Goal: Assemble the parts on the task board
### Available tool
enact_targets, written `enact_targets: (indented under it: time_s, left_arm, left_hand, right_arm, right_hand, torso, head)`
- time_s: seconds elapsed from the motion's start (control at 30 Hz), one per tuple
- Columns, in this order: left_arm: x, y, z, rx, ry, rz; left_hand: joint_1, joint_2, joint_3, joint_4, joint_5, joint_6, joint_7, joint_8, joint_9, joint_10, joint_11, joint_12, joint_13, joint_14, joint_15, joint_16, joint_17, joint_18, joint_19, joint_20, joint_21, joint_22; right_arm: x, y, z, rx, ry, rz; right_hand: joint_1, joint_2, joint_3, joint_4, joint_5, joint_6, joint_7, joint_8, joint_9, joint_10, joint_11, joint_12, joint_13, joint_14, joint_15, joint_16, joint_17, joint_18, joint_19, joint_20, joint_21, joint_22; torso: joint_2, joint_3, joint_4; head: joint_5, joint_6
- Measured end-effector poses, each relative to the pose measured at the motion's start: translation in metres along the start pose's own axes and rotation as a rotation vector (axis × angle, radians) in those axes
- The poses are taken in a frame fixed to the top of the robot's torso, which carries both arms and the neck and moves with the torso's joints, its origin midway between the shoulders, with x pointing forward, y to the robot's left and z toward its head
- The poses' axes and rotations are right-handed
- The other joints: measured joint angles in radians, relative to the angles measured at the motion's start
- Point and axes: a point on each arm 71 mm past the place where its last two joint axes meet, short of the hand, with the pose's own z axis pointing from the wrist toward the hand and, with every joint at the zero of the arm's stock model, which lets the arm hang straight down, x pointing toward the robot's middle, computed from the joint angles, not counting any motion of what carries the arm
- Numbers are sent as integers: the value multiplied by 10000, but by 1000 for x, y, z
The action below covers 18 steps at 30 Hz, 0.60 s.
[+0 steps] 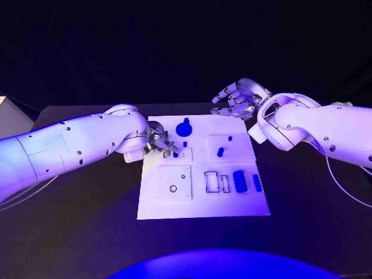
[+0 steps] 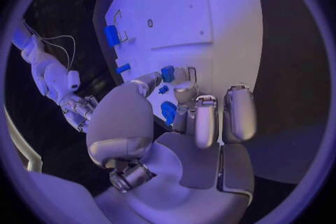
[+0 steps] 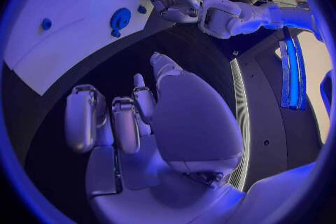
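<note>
White flat task board [image 1: 201, 203] was seen at table centre, no writing readable. Left hand [image 1: 159, 143] was over its 10 o'clock edge beside a small blue part [image 1: 184, 143], grasp unclear. Right hand [image 1: 239, 99] was held at 12 o'clock, fingers curled, nothing held.

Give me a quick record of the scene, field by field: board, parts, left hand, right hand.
board: white task board flat on the black table
parts: round blue part near the far edge; small blue piece mid-board; two long blue blocks toward the right edge
left hand: left hand over the board's left edge, fingertips by a small blue part
right hand: right hand beyond the far edge, fingers curled, holding nothing
</note>
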Motion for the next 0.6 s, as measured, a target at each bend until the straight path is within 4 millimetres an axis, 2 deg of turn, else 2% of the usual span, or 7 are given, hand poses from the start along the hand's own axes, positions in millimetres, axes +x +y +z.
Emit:
enact_targets:
  time_s: [0.3,0.47,0.6]
  left_arm:
    - [-12,-5,-10,275,-402,-309]
    - [-15,-9,-14,444,-485,-484]
    - [-19,-8,-16,518,-556,-675]
  left_hand:
    - [-1,2,-564,543,-606,37,36,0,69,0,0,-1,-8,0,0,0,0,0,0,0,-39,7]
    - [-1,2,-878,569,-1088,37,36,0,102,-39,38,-2,-72,0,0,0,0,0,0,0,-39,12]
    - [3,6,-927,562,-1179,2,70,0,107,-120,38,-34,-130,0,0,0,-1,-1,0,0,-65,-15]
  right_arm:
    - [-1,-2,0,33,-18,-3]
    - [0,-2,0,36,-16,-2]
    - [0,-2,0,40,-16,-2]
  right_hand:
    - [-41,41,0,0,0,0,0,0,-8,0,0,0,-1,0,0,-2,-1,0,0,0,-2,8]
    - [-41,41,0,0,0,0,0,0,-8,0,0,0,-1,0,0,-2,-1,0,0,0,-1,7]
    - [-41,41,0,0,0,0,0,0,-8,0,0,0,-1,0,0,-2,-1,0,0,1,-1,7]
  torso:
    - [-4,0,-2]
    - [-2,0,-7]
    - [3,4,-7]
  head:
    - [-4,66]
    - [15,92]
    - [11,112]
